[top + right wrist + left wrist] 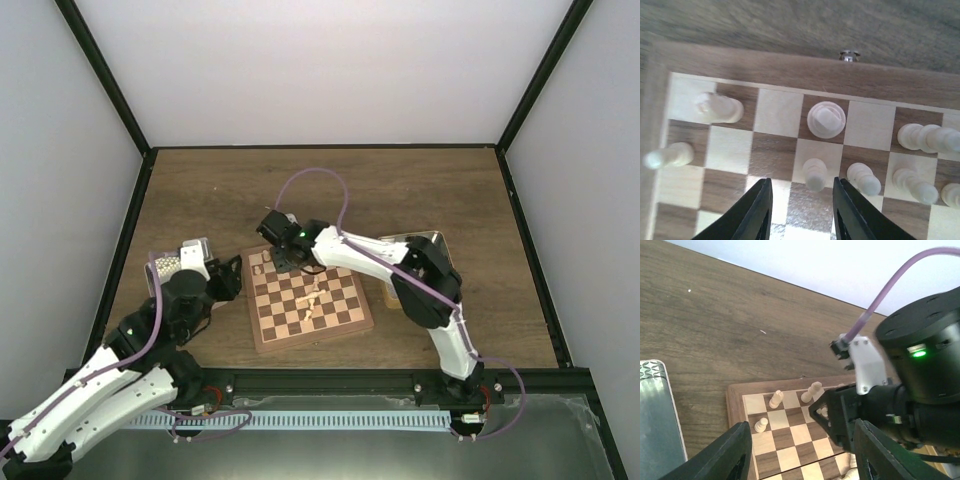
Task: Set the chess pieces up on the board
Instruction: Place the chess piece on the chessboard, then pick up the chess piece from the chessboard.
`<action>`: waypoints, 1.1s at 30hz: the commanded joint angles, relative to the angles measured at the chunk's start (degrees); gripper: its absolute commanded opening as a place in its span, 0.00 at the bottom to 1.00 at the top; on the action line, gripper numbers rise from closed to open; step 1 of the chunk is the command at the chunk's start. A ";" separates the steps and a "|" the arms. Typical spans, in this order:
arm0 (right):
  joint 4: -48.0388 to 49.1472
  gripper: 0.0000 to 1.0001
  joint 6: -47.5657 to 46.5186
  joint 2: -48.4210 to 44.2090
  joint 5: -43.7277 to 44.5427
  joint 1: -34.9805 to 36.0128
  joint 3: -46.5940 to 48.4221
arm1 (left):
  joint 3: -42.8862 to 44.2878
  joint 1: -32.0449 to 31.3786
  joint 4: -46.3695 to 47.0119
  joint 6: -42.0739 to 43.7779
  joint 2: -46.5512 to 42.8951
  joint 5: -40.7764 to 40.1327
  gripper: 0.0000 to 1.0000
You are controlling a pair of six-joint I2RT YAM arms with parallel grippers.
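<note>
Reaching from its base at the lower right of the top view, my right arm rises to a bent elbow and then runs leftward across the frame. This sets my right gripper (285,260) pointing down over the upper left part of the board (345,312). In the right wrist view its two black fingers (757,212) enter from the bottom edge with a clear gap between them, and they grip nothing. One pawn (815,175) stands upright on a pale square just beyond the fingertips, in line with that gap and touching neither finger.

My left arm comes up from the lower left corner of the top view. My left gripper (230,272) points rightward, close to the left rim of the board. In the left wrist view its fingers are spread wide apart at the bottom of the frame, with nothing between them.

The board lies at the centre of the table (400,190), turned slightly off square. It has tan and dark brown checks inside a plain brown rim.

The chess pieces (312,300) are pale cream turned wood.
- A loose cluster sits at mid-board, too small in the top view to tell whether each piece is upright.
- In the right wrist view, a rook (720,107) stands at upper left in the row beside the rim.
- A round-topped piece (826,119) stands at centre of that row.
- More pawns stand in the row below.

A silver tin (185,255) rests left of the board, beside my left wrist
</note>
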 commanded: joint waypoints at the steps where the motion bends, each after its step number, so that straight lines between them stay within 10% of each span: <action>1: 4.76 0.36 2.19 -8.46 -1.10 0.33 -3.95 | -0.41 -0.14 1.53 1.14 0.54 1.71 0.59; 17: 17.13 0.40 16.15 -29.52 -8.25 0.86 -37.28 | -7.16 -0.15 15.40 2.02 12.34 21.95 0.63; 33: 11.84 0.40 20.91 -21.84 -7.62 9.64 -34.37 | -8.06 -0.13 14.90 -0.35 13.52 16.80 0.59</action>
